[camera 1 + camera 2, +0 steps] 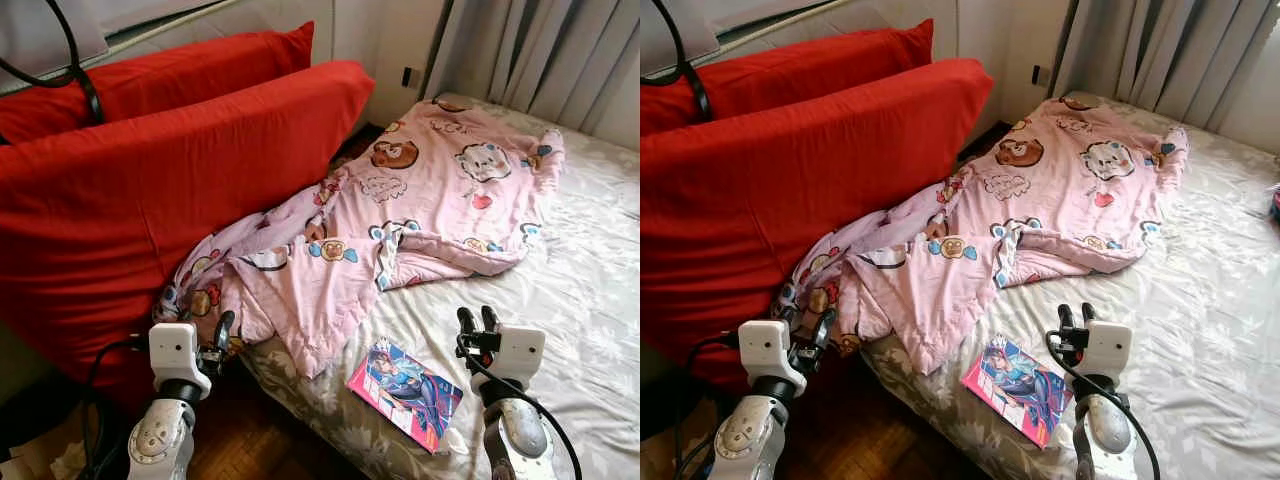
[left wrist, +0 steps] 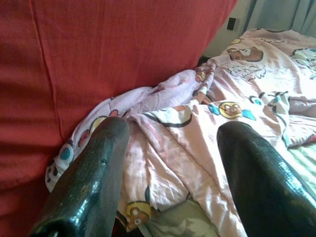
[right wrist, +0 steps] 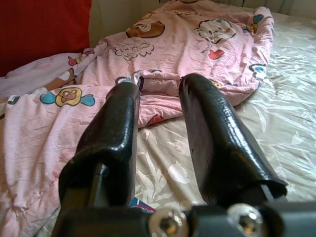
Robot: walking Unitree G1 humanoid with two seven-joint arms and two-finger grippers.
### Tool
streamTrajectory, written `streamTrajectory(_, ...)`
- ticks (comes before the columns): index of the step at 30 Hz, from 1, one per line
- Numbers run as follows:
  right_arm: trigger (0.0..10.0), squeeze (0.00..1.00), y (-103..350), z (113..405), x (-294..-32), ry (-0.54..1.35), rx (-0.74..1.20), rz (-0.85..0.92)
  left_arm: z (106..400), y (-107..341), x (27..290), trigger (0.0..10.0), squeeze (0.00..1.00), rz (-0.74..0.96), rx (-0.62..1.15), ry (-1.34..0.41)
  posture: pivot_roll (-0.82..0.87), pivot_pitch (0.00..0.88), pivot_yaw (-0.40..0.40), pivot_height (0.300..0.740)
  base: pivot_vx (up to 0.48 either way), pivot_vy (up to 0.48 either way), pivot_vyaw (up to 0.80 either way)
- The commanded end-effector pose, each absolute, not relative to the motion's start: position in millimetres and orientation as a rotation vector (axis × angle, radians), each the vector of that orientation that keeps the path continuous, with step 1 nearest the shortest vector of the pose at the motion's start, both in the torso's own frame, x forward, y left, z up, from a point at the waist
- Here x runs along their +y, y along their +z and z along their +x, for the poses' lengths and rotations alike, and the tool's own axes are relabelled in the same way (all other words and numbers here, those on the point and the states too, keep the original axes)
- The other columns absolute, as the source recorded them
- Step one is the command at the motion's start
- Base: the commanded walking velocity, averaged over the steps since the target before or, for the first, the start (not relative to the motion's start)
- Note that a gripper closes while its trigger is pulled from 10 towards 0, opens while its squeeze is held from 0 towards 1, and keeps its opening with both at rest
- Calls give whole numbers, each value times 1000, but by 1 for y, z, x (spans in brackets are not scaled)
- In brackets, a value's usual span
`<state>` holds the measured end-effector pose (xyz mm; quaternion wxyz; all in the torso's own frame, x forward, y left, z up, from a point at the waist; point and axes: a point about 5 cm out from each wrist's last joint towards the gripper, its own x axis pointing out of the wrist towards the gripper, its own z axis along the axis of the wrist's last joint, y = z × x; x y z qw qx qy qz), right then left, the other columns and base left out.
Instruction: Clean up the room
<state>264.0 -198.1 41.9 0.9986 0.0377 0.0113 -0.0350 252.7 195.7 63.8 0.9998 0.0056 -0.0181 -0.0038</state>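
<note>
Hovering open-fingered and empty near the bed (image 1: 590, 300), the left end effector (image 1: 222, 332) faces the crumpled pink blanket (image 1: 420, 200) draped off its edge, the right end effector (image 1: 477, 320) beside the comic book (image 1: 405, 392), which a blanket tug could drag floorward.

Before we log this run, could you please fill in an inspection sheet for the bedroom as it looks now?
Surface: bed with a pale leaf-patterned sheet, rumpled.
Job's things: pink cartoon blanket spread crumpled across the bed, one end hanging off the edge against the red cushions; comic book lying flat near the bed's edge.
Clutter: colourful object at the bed's far right; pale items on the floor at lower left.
Grippers: left gripper open, empty, held before the hanging blanket end; right gripper open, empty, over the sheet beside the comic book.
Cables: black cable looped over the upper cushion; black leads along both wrists.
Surroundings: grey curtains, wall socket, wooden floor.
</note>
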Motion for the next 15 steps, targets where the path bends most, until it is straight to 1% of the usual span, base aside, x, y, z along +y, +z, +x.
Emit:
streamTrajectory(1,10000,0,43,262,-199,-73,23,74,249,60,196,10000,0,-2,-18,-6,-101,64,-10,685,0,0,0)
streamTrajectory(6,10000,0,41,264,-198,-67,59,60,249,60,194,10000,0,-6,-18,-9,-107,67,-13,685,0,0,0)
streamTrajectory(11,10000,0,41,263,-198,-65,57,61,251,61,192,10000,0,-12,-17,-12,-112,82,-12,650,0,0,0)
streamTrajectory(15,10000,0,45,265,-198,-49,39,46,253,63,192,10000,0,-11,-16,-13,-106,132,-21,650,0,0,0)
